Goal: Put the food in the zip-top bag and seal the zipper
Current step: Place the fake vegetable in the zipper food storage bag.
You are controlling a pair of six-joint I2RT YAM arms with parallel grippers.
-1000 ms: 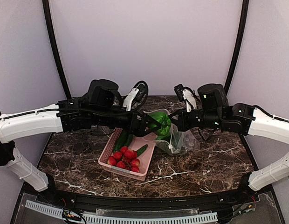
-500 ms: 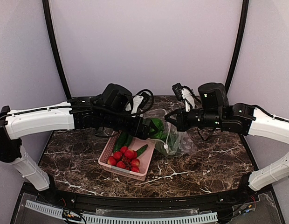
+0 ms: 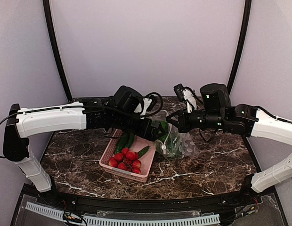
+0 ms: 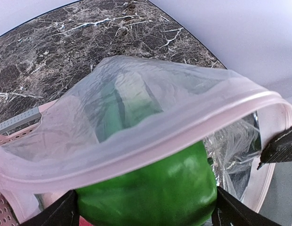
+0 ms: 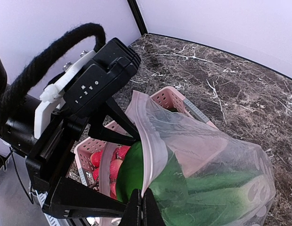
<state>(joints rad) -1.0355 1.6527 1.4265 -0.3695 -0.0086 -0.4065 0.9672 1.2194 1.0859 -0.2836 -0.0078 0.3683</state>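
Zip-top bag (image 3: 182, 144) is lying on the counter (image 3: 212, 165) just right of the pink basket (image 3: 129, 175). Its long axis is running left to right in the top view, with the closed bottom resting toward the right and the mouth lifted clear of the counter, facing left toward my left arm. Zipper (image 4: 183, 134) is arching across the left wrist view as a pale pink band, draping over the top of the green pepper (image 4: 150, 174). The pepper is sitting right in the mouth, partly under that upper lip and partly outside it. Bok choy (image 4: 132, 96) is showing through the plastic deeper inside, its pale stalk running along the bag's length; which end is leading I cannot tell. My left end effector (image 4: 146, 202) is reaching into the mouth with its fingers standing wide apart, one against each flank of the pepper; whether they are gripping it or only bracketing it I cannot tell. My right end effector (image 5: 141, 205) is pinching together on the zipper at the far side of the mouth, holding that edge up. Cucumber pieces (image 3: 122, 141) are lying in the basket on a diagonal, beside a cluster of red round fruits (image 3: 125, 160).
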